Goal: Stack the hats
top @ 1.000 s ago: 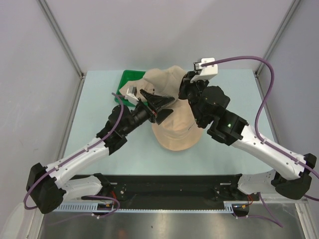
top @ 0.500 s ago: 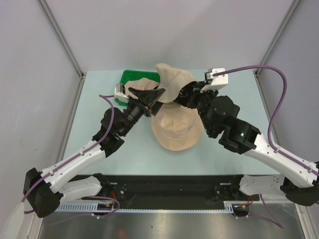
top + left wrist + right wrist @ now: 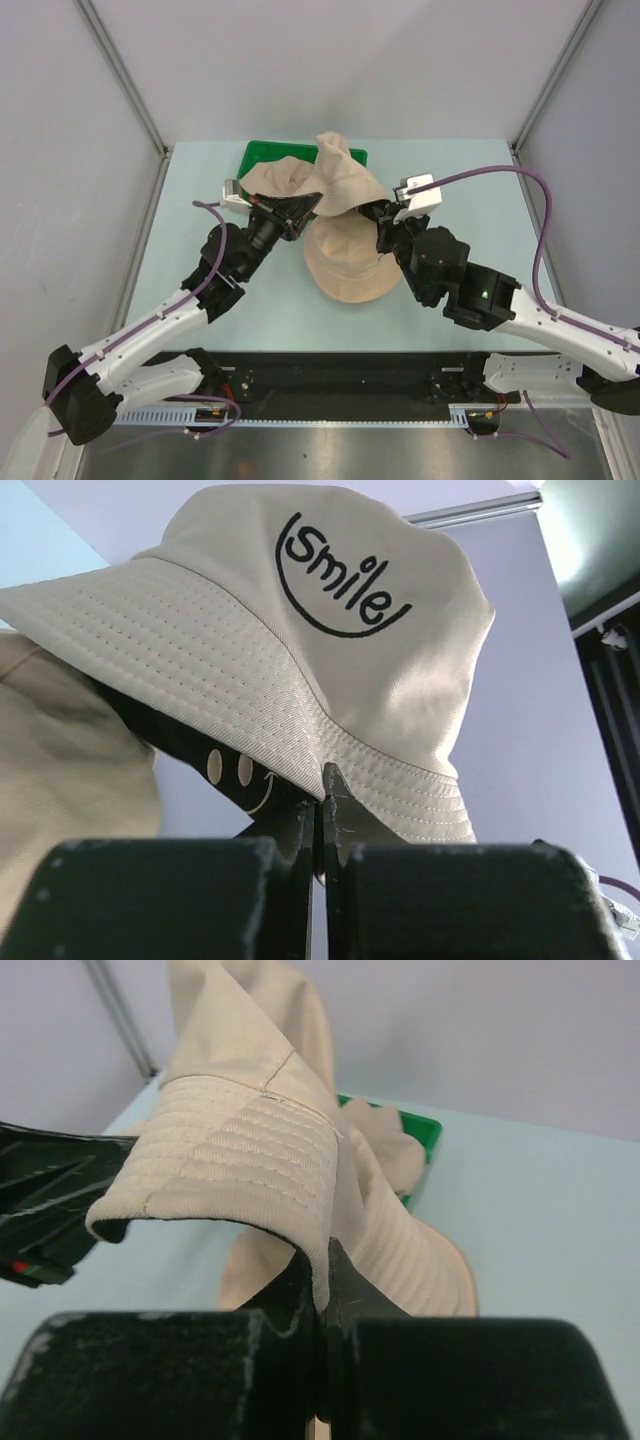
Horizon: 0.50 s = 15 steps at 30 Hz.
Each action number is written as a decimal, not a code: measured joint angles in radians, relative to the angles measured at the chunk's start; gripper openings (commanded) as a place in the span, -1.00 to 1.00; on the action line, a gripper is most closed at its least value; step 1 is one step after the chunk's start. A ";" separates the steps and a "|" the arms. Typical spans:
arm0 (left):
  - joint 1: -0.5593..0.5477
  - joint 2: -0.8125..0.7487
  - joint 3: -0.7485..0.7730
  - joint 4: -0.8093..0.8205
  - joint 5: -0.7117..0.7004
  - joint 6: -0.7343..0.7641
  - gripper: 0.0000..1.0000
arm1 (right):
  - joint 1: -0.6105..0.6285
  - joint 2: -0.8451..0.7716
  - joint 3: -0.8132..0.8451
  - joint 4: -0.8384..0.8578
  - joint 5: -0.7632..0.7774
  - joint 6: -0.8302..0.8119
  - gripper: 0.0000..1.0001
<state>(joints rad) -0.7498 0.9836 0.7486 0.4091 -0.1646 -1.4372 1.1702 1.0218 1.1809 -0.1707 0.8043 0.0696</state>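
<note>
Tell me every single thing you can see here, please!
lifted hat: one, beige with black "Smile" writing, held up between both pincers
flat hat: one, beige, lying on the table below the lifted one
back hat: one, beige, crumpled on the tray
tray: one, green, far side of the table
table: one, pale blue, under everything
left arm: one, white and black, reaching from the near edge
right arm: one, white and black, likewise
left pincer: one, black, shut on the lifted hat's brim
right pincer: one, black, shut on its brim too
</note>
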 measured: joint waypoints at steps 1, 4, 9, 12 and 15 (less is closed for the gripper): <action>0.006 0.002 -0.001 -0.003 0.004 0.006 -0.99 | 0.001 0.000 -0.009 -0.005 0.031 -0.004 -1.00; 0.033 0.034 0.011 -0.007 0.043 0.049 -0.99 | 0.001 -0.004 -0.029 0.003 0.135 -0.047 -1.00; 0.071 0.207 0.180 -0.045 0.188 0.172 -0.99 | -0.023 -0.036 -0.089 0.191 0.245 -0.256 -1.00; 0.080 0.337 0.323 -0.041 0.295 0.241 -0.99 | -0.100 -0.037 -0.104 0.319 0.268 -0.385 -1.00; 0.089 0.466 0.455 -0.024 0.415 0.295 -0.99 | -0.195 -0.039 -0.104 0.386 0.266 -0.455 -1.00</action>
<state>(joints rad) -0.6605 1.4494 1.2037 0.3847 0.2504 -1.1423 0.9752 0.9833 1.0767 0.2153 1.0702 -0.3855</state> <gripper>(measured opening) 0.018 0.022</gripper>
